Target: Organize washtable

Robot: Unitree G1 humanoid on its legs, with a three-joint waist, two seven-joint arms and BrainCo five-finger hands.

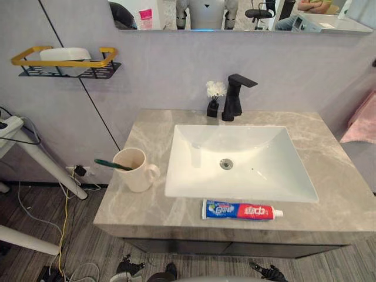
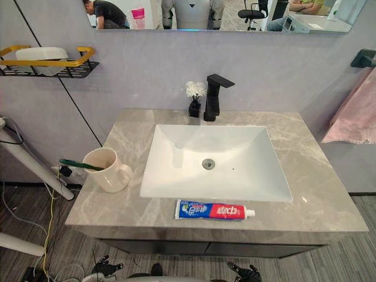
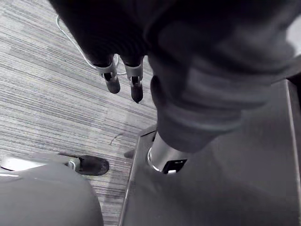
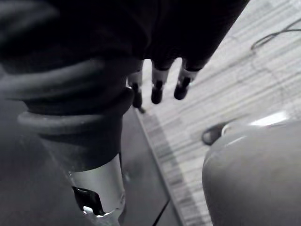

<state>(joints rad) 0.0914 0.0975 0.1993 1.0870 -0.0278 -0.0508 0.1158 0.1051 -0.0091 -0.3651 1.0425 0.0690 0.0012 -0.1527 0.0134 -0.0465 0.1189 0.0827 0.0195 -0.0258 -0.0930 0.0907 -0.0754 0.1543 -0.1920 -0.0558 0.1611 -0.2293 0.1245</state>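
A cream mug (image 1: 133,170) stands on the left of the grey marble washtable (image 1: 329,176), with a green toothbrush (image 1: 111,165) lying across its rim. A red, white and blue toothpaste tube (image 1: 241,210) lies flat along the front edge, just in front of the white basin (image 1: 235,158). My left hand (image 3: 112,80) hangs low below the counter's front, over the striped floor, with its fingers relaxed and holding nothing. My right hand (image 4: 157,89) hangs the same way on the other side, also holding nothing. Both sit at the bottom edge of the eye views, the left hand (image 1: 126,267) and the right hand (image 1: 267,271).
A black faucet (image 1: 235,97) and a small black vase of white flowers (image 1: 214,98) stand behind the basin. A black and yellow wall shelf (image 1: 64,61) with a white dish hangs at upper left. A pink towel (image 2: 355,117) hangs at the right. A mirror runs above.
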